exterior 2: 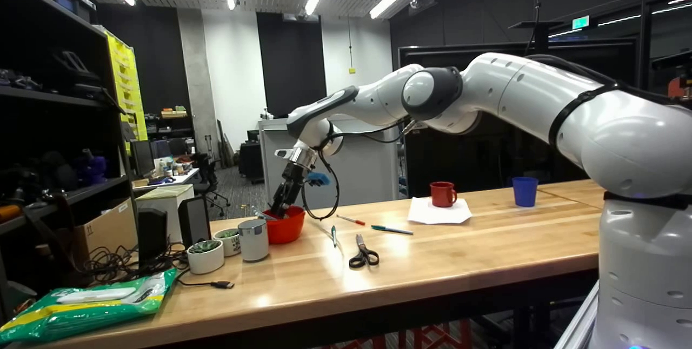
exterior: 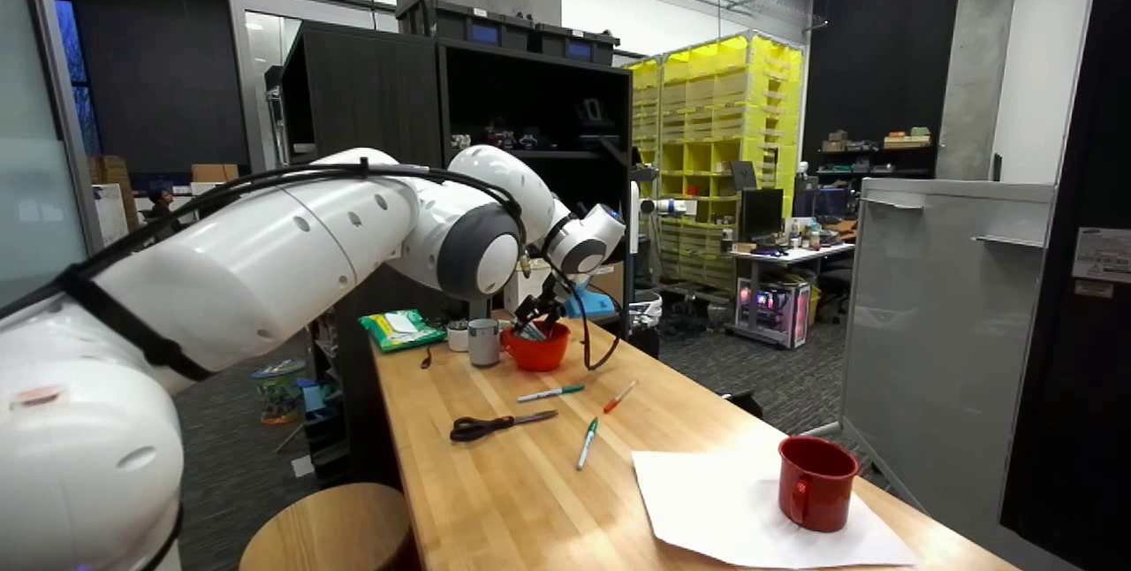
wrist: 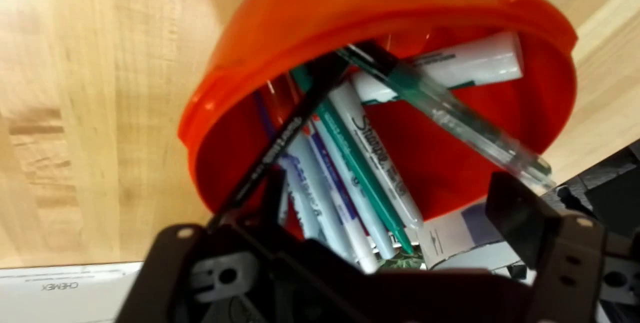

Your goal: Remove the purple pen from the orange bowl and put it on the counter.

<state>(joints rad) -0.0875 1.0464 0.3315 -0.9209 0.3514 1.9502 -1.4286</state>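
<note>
The orange bowl (exterior: 543, 357) stands at the far end of the wooden counter (exterior: 495, 500); it also shows in an exterior view (exterior 2: 287, 231) and fills the wrist view (wrist: 320, 8). It holds several pens and markers. A white marker with purple lettering (wrist: 311, 190) and a purple end is probably the purple pen; a white pen with a purple band (wrist: 332, 183) lies beside it. My gripper (wrist: 392, 195) is open around several of the pens, its fingers apart and nothing clamped. In both exterior views the gripper (exterior: 541, 316) (exterior 2: 279, 209) reaches down into the bowl.
A grey mug (exterior 2: 253, 241) stands close beside the bowl, with potted plants (exterior 2: 205, 257) nearby. Scissors (exterior: 495, 425), a green marker (exterior: 588, 443), a green pen (exterior: 550, 393) and a red pen (exterior: 620, 397) lie on the counter. A red mug (exterior: 817, 483) stands on white paper (exterior: 707, 509).
</note>
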